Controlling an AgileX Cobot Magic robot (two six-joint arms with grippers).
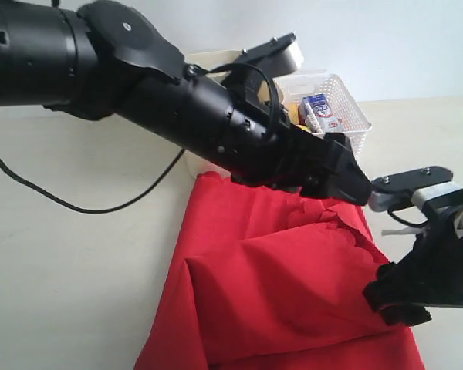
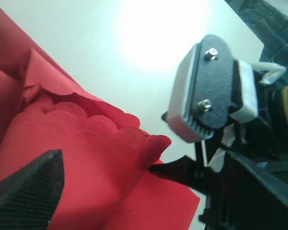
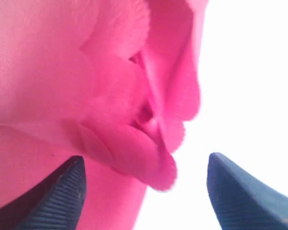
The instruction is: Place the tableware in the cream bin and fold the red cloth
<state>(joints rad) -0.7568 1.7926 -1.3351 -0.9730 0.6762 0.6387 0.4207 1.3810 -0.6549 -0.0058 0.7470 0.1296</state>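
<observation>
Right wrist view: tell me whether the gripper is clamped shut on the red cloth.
No, the fingertips of the right gripper stand wide apart, and the red cloth lies loose between them.

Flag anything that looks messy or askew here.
The red cloth is folded untidily. Its scalloped edge bunches into loose humps on the side nearest the white basket, and the layers lie crooked rather than edge to edge.

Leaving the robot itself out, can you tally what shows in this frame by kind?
Cloths: 1, the red cloth
Containers: 2, the cream bin and the white lattice basket
Cartons: 1, a blue-and-white carton in the basket
Cables: 1, a black cable
Other items: 1, a yellow item in the basket
Total: 6. Much of both containers is hidden.
</observation>
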